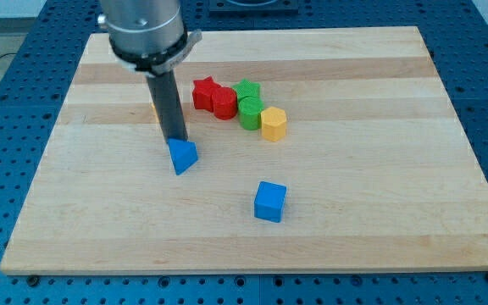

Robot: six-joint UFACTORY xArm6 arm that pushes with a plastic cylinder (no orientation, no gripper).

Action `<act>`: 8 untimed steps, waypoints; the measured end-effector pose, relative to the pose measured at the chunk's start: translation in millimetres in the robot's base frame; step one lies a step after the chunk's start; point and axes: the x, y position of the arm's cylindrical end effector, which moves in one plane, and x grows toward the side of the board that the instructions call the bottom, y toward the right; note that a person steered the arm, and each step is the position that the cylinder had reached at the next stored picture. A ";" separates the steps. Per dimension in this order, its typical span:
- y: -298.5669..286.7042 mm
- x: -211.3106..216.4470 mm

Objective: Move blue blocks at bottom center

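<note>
A blue triangular block [183, 156] lies left of the board's centre. A blue cube [270, 202] lies lower, near the middle of the view's bottom half. My tip [176, 139] is at the top edge of the blue triangular block, touching or nearly touching it. The rod rises from there to the arm's grey body [145, 30] at the view's top left.
A cluster sits above centre: a red star block [204, 91], a red block [224, 102], a green star block [246, 90], a green cylinder [250, 113] and a yellow hexagonal block [273, 124]. A yellow bit [156, 110] shows behind the rod. The wooden board [396, 169] lies on a blue perforated table.
</note>
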 end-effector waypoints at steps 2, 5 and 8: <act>17.2 27.0; -34.6 51.9; 15.4 90.3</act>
